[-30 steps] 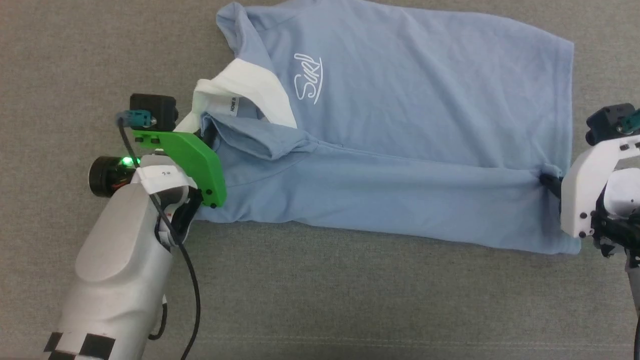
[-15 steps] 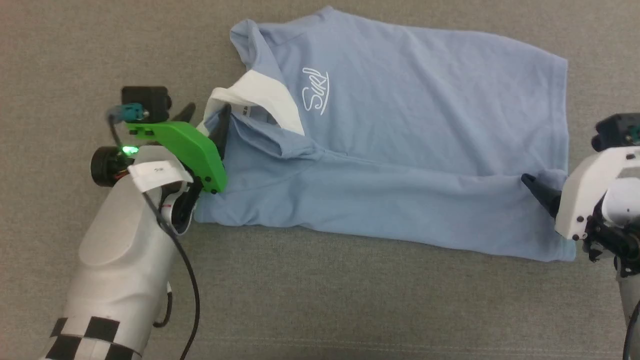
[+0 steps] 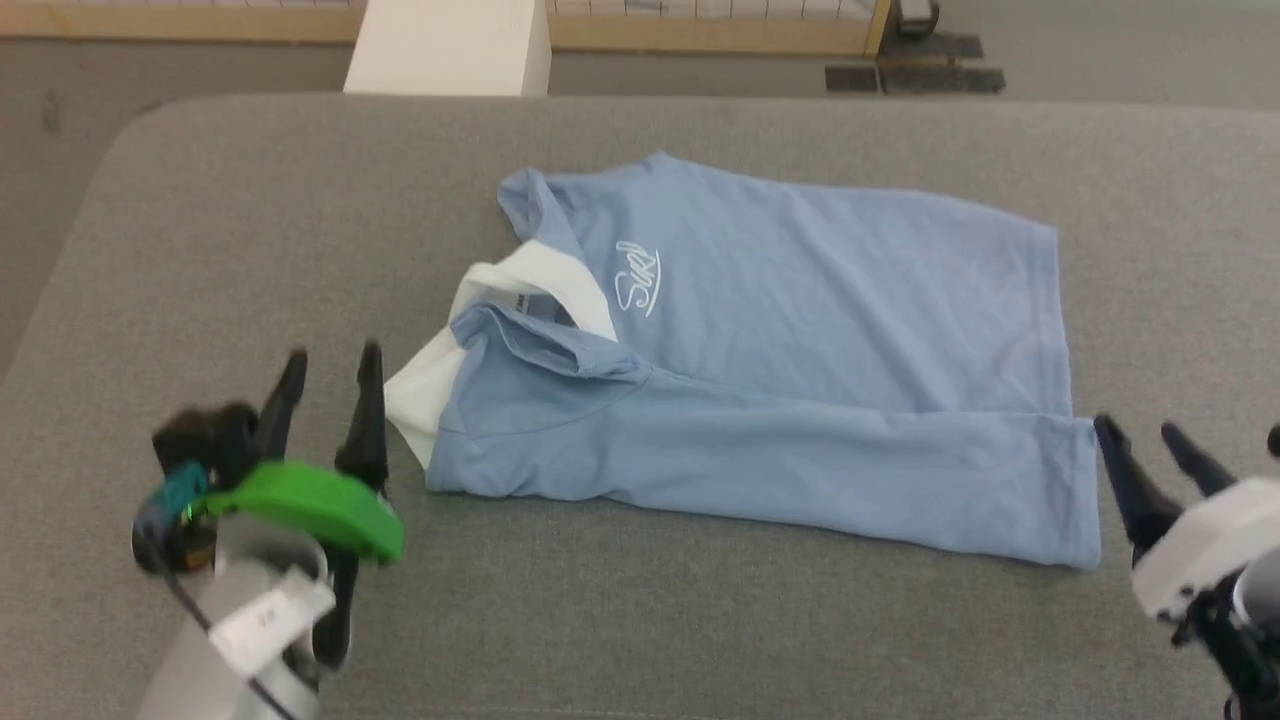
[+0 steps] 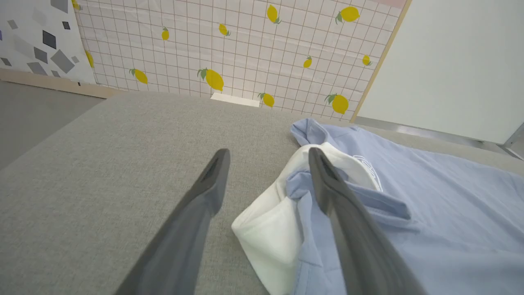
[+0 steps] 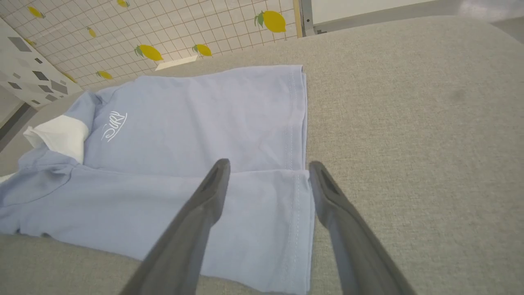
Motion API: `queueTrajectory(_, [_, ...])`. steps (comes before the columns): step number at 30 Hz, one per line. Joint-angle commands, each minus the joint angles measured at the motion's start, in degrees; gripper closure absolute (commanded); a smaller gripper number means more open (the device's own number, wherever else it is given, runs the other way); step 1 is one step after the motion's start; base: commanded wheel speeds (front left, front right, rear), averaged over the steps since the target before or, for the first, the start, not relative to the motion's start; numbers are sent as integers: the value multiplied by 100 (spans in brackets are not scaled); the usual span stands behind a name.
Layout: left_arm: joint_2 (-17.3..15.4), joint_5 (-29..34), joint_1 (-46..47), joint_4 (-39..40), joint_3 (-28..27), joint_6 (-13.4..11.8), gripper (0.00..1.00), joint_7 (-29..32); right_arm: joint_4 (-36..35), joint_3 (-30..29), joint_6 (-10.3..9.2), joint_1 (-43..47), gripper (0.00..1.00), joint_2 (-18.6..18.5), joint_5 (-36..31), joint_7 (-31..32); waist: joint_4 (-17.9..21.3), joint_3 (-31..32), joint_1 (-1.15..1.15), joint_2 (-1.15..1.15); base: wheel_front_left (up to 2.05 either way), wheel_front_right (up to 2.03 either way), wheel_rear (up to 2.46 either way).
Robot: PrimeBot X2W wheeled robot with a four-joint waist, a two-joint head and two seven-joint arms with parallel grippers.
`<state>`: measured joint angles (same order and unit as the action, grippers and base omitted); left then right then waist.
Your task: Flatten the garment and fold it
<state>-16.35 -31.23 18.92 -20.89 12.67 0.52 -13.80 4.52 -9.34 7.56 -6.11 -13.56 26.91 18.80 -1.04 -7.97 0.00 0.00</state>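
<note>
Grey woven cloth covers the desk [image 3: 200, 250]. At the left, the left gripper [image 3: 330, 365] hangs with its fingers spread and nothing between them, just beside the white collar [image 3: 415, 400]. The garment [image 3: 800, 330] lies across the middle of the desk, collar end left, hem [image 3: 1075, 480] right, its near long side folded over the body. It looks light, soft and limp, likely to sag and wrinkle if lifted at one point; the shoulder and hem corners seem the best holds. At the right, the right gripper [image 3: 1138, 432] is spread and empty too, just off the hem.
</note>
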Motion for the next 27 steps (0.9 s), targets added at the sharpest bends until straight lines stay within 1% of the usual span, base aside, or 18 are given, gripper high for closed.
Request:
queueTrajectory(1, [24, -1, -263, 108, -56, -69, 0, -56, -64, -23, -8, 172, 0, 81, 72, -89, -21, 285, 0, 0, 0, 0, 0])
queueTrajectory(6, [191, -38, -852, 330, -65, -165, 0, -85, -157, -132, -8, 548, 0, 213, 115, -165, -15, 361, 0, 0, 0, 0, 0])
queueTrajectory(7, [222, -65, -896, 320, -44, -171, 0, -42, -176, -150, -8, 575, 0, 235, 122, -162, -10, 361, 0, 0, 0, 0, 0])
queueTrajectory(9, [271, -133, -905, 220, 57, -190, 0, 284, -219, -178, -8, 613, 0, 270, 131, -141, 2, 348, 0, 0, 0, 0, 0])
queueTrajectory(11, [314, -219, -772, 92, 165, -224, 0, 772, -258, -208, -8, 633, 0, 297, 133, -126, 15, 320, 0, 0, 0, 0, 0])
queueTrajectory(13, [351, -309, -547, -63, 273, -299, 0, 1392, -291, -225, -8, 638, 0, 313, 129, -108, 30, 285, 0, 0, 0, 0, 0])
queueTrajectory(14, [344, -333, -396, -171, 344, -375, 0, 1804, -305, -227, -8, 632, 0, 321, 128, -94, 50, 252, 0, 0, 0, 0, 0])
queueTrajectory(18, [229, -252, 211, -536, 617, -639, 0, 3125, -337, -183, -8, 542, 0, 354, 130, -53, 165, 105, 0, 0, 0, 0, 0])
queueTrajectory(22, [82, -8, 726, -895, 904, -826, 0, 4005, -361, -132, -8, 463, 0, 369, 139, -47, 275, -65, 0, 0, 0, 0, 0])
queueTrajectory(26, [-34, 180, 962, -1284, 1148, -928, 0, 4631, -366, -85, -8, 411, 0, 367, 150, -32, 372, -214, 0, 0, 0, 0, 0])
queueTrajectory(27, [-39, 169, 970, -1351, 1147, -957, 0, 4710, -368, -70, -8, 399, 0, 364, 154, -27, 392, -240, 0, 0, 0, 0, 0])
